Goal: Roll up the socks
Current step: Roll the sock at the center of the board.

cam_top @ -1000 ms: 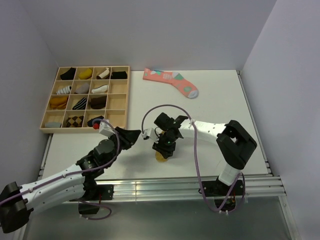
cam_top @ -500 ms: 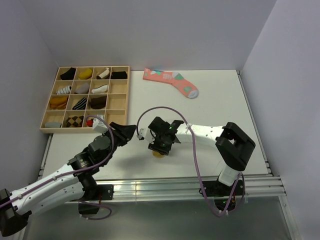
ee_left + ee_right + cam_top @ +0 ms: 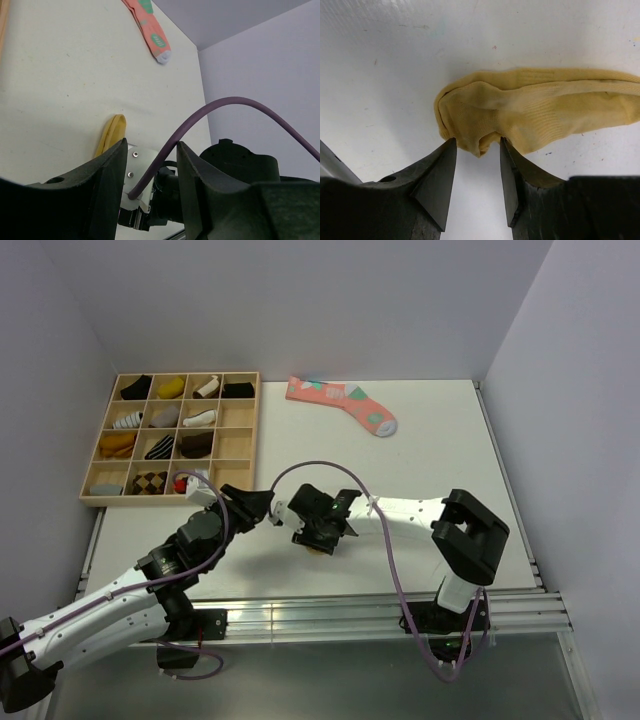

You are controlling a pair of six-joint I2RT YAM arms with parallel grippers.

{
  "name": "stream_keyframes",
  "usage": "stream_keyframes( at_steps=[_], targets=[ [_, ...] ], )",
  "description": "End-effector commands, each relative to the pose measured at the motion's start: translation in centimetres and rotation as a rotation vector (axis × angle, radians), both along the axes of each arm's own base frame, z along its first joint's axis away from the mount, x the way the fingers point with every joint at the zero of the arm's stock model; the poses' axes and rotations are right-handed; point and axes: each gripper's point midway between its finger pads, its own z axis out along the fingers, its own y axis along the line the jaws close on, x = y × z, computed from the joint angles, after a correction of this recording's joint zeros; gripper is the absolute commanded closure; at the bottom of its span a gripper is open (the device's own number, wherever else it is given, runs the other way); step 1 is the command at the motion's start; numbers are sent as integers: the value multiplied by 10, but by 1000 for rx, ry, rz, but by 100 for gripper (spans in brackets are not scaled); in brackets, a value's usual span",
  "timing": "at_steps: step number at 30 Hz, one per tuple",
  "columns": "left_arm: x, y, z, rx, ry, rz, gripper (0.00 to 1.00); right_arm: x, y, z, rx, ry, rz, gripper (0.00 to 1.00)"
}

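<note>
Nearest me, my left end effector (image 3: 150, 146) hangs high over the counter (image 3: 440, 450), left of centre. Its two fingers are apart with nothing between them. It points right, toward the other arm's wrist. Through the gap I see that wrist and its purple cable (image 3: 220, 107) arching across.

Just right of it, my right end effector (image 3: 478, 140) reaches in from the right and is down on the mustard sock (image 3: 530, 112). The fingers are apart and straddle a small fold at the sock's edge. The cloth there looks slack, not squeezed. The sock lies flat on the counter, near the middle of the near half. One end is doubled over into a rounded lump by the fingertips, and the rest stretches away in a long flat strip. From above the wrist covers most of it, and only a sliver of yellow shows.

Farther back, a pink sock (image 3: 340, 400) with teal and white patches lies along the far edge. At the far left sits a wooden tray (image 3: 252, 430), its compartments holding rolled socks (image 3: 170, 387).
</note>
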Motion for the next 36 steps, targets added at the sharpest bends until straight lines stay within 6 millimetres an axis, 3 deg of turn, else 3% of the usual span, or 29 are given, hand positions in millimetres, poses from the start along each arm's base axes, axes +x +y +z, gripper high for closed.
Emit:
stream_keyframes(
  at_steps=[1, 7, 13, 31, 34, 36],
  targets=[
    [1, -1, 18, -8, -28, -4, 51, 3, 15, 25, 63, -89, 24, 52],
    [0, 0, 22, -20, -34, -2, 51, -4, 22, 25, 68, -88, 52, 53],
    [0, 4, 23, -12, -33, 7, 51, -16, 26, 13, 56, -29, 85, 54],
    [-3, 18, 43, -30, -73, 46, 50, -15, 23, -18, -27, -16, 121, 59],
    [-3, 19, 46, -33, -79, 47, 50, -16, 22, -22, -43, -9, 127, 66],
    [-4, 20, 48, -33, -83, 45, 50, -17, 19, -25, -52, 0, 128, 76]
  ],
)
